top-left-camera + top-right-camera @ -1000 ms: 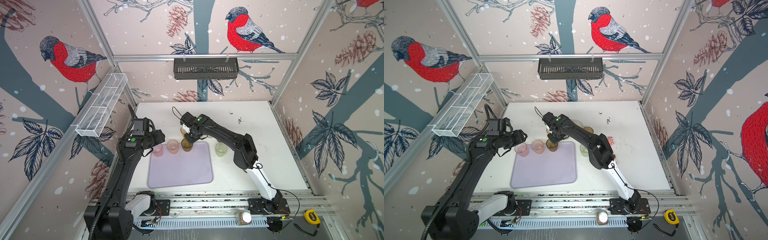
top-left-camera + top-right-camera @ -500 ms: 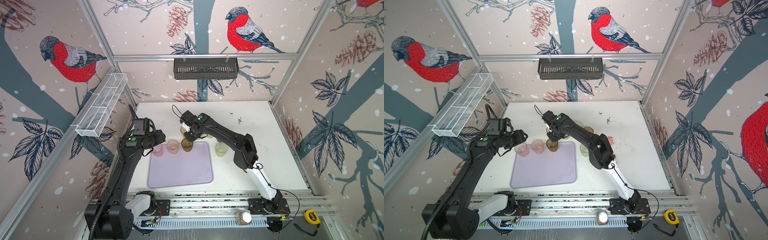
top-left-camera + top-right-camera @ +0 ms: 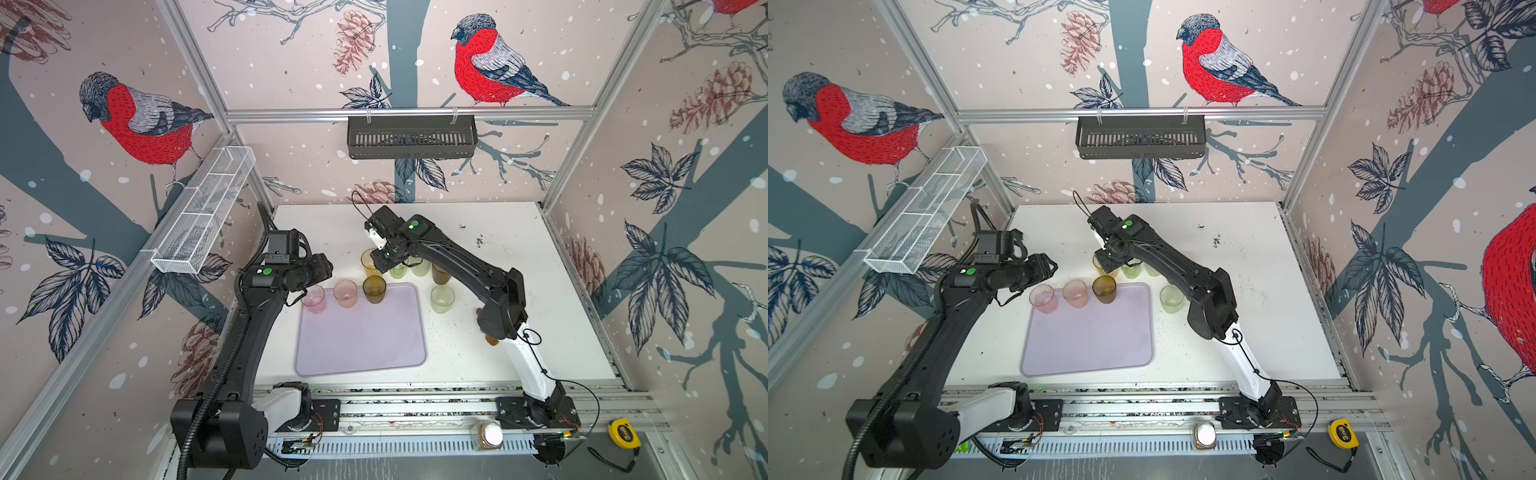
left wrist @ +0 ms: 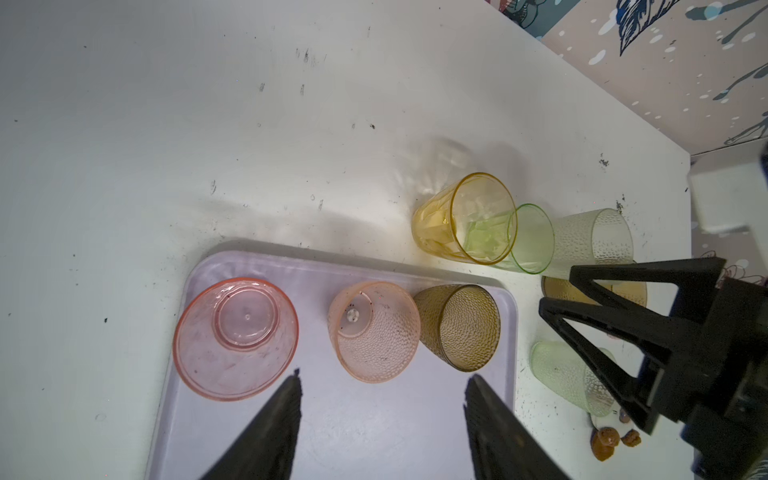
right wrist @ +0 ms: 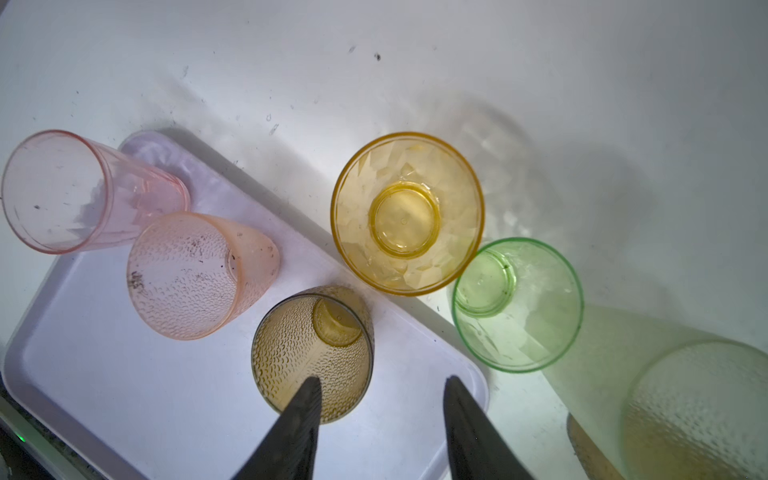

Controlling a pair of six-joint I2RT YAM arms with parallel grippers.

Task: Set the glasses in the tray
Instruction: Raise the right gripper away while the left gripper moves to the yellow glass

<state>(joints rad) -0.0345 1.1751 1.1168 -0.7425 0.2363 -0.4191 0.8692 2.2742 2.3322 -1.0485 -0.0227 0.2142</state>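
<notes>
three glasses on the tray (image 3: 361, 340)

a pink glass (image 3: 313, 299), a peach-pink glass (image 3: 345, 293) and a brown glass (image 3: 374, 289) stand along its far edge. an amber glass (image 3: 369, 261) and four more stand on the table (image 3: 498, 257) beyond. the right gripper (image 5: 382, 384) hangs above the brown glass and the left gripper (image 4: 384, 376) is by the pink glass, both with jaws apart and empty.

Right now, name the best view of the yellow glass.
Right wrist view: it looks straight down into the yellow glass, whole rim clear. The left wrist view shows it slanted; in both top views the right arm partly covers it.
</notes>
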